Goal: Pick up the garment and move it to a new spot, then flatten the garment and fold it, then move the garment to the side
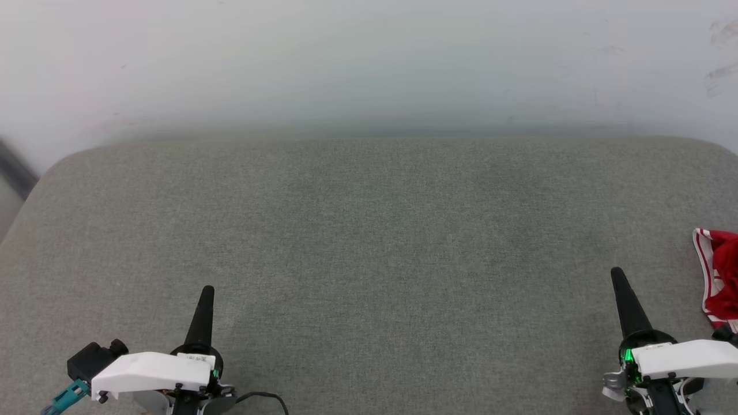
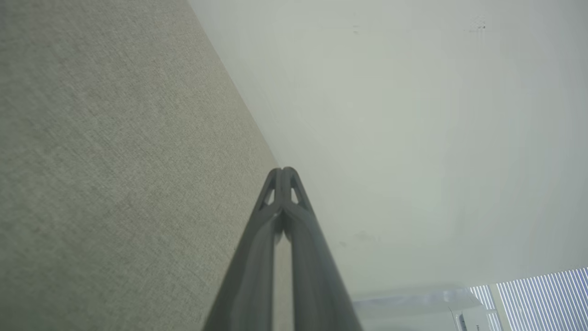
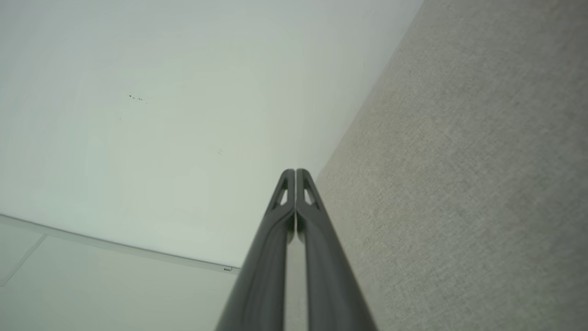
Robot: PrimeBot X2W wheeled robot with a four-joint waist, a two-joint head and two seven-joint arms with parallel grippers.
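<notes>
Two claws hang low over a bench covered in grey woven fabric, one at each near corner of the head view, and both are clenched with nothing between their fingers. The left claw sits at the lower left, its dark fingers pressed into a single spike that points away from the robot, above a white wrist housing. In its own wrist view the fingertips meet flush, with the bench cloth on one side, a pale wall on the other, and a window blind in the bottom corner. The right claw stands at the lower right, leaning slightly toward the left, and its wrist view likewise shows the two fingertips touching along their length. The garment lies on the bench at the far right edge of the head view – a crumpled red heap with a red-and-white striped border, partly cut off by the frame. It is just to the right of the right claw's fingers and apart from them; whether its lower end touches that arm's wrist I cannot tell.
</notes>
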